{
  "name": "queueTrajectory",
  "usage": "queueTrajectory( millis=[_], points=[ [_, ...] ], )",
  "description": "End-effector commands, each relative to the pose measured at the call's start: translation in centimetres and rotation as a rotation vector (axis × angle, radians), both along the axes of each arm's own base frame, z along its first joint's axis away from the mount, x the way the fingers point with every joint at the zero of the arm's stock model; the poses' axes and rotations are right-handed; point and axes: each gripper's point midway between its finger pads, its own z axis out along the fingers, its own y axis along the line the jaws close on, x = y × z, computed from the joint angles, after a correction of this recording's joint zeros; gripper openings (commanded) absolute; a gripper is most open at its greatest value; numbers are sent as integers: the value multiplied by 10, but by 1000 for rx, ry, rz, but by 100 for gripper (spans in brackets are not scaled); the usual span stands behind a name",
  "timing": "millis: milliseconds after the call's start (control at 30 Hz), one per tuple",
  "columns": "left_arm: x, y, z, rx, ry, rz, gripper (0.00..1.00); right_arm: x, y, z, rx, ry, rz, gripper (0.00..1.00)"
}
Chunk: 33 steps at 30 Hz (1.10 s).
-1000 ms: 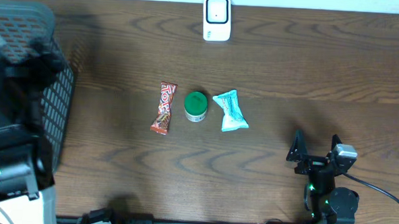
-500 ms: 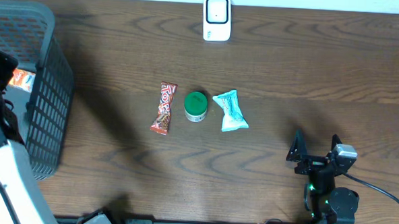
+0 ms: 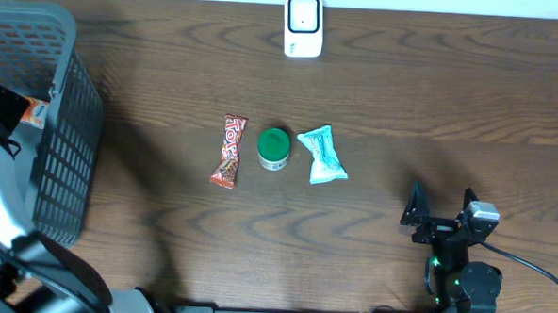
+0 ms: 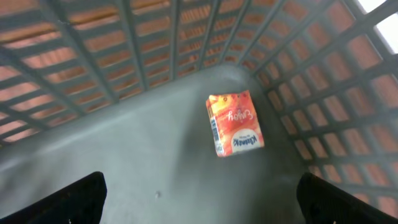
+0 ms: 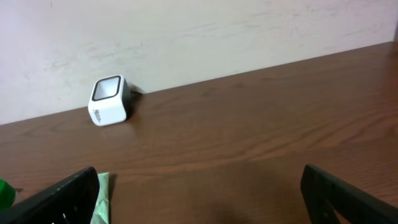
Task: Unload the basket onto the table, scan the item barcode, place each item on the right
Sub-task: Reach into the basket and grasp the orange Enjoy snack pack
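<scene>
Change: the left arm has come down over the basket point(image 3: 66, 166), toward the carton point(image 4: 235, 123) on its floor.
Left gripper point(image 4: 202, 208): fingers apart, empty, above the carton.
Right gripper point(image 3: 440, 209): apart, empty, unmoved.
Meaning: the carton looks about to be grasped; the bar point(image 3: 230, 151), tub point(image 3: 274, 148) and packet point(image 3: 322, 155) wait mid-table, near side of the scanner point(image 3: 303, 25).
</scene>
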Motion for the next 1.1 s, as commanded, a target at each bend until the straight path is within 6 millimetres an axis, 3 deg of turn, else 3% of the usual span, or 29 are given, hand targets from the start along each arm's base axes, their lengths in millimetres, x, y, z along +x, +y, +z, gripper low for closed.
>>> queueTrajectory(
  millis=[0,233,467,733,1067],
  points=[
    [9,11,-15,14,27,-20,98,0,0,-1,10,0,-4,99],
    [30,27,-58,4,37,-21,98,0,0,-1,10,0,-4,99],
    [47,26,-90,-41,24,-63,98,0,0,-1,10,0,-4,99],
    [54,25,-117,-60,48,-74,98,0,0,-1,10,0,-4,99],
    [70,17,-136,-58,49,-106,98,0,0,-1,10,0,-4,99]
  ],
)
